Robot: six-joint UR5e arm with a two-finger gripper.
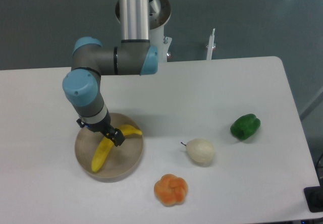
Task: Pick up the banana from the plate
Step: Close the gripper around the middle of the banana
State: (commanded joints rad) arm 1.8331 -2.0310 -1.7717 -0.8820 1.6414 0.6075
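Observation:
The yellow banana (101, 156) lies curved on the round tan plate (127, 162) at the table's front left. One end points to the plate's front left and the other (132, 130) to its right rim. My gripper (109, 134) is down over the banana's bend, pointing straight down. Its dark fingers (118, 137) seem spread to either side of the fruit, with the wrist hiding the far one. The banana still rests on the plate.
A pale pear (201, 151) with a stem lies right of the plate. An orange pumpkin-shaped fruit (170, 189) sits near the front edge. A green pepper (245, 126) is at the right. A white post (211, 45) stands at the table's back edge.

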